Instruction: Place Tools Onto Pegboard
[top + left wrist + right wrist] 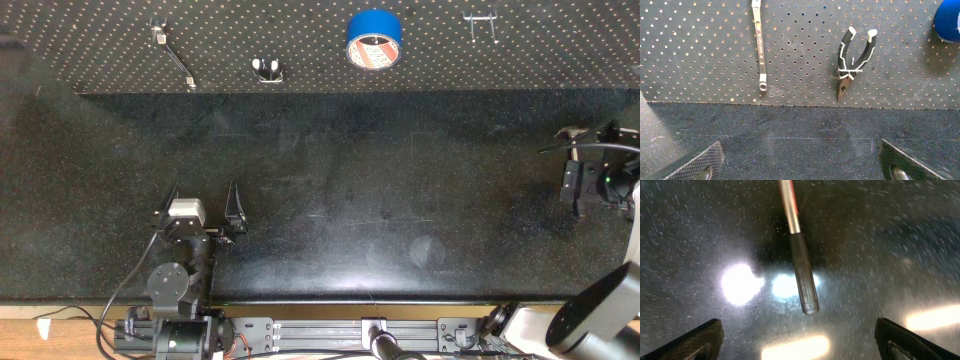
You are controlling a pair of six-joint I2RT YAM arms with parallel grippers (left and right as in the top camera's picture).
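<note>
Where the right claw (798, 330) is held low over the dark tabletop (900, 255), its two fingers are seen spread wide apart, with nothing between them. Just beyond the gap a long-handled tool (802, 275) is laid flat on the tabletop. Its dark grip end is turned toward the claw and its bare metal shaft runs away from it. No contact between tool and fingers is seen, and the kind of head it carries cannot be told.

The left claw (801, 150) is likewise held with its fingers parted and nothing gripped, over bare tabletop and well apart from the right claw. Ahead of it, past a stretch of tabletop, the pegboard (700, 60) is stood at the far edge. A silver wrench (760, 45) is hung on the board ahead of this claw and slightly to its left, ring end down. A pair of pliers (852, 62) with black and white handles is hung ahead and slightly to its right, handles up and nose down. Farther right on the board a blue tape roll (374, 40) is mounted, and beyond that a bare metal hook (482, 25) is fixed, nearer the right claw's side.
</note>
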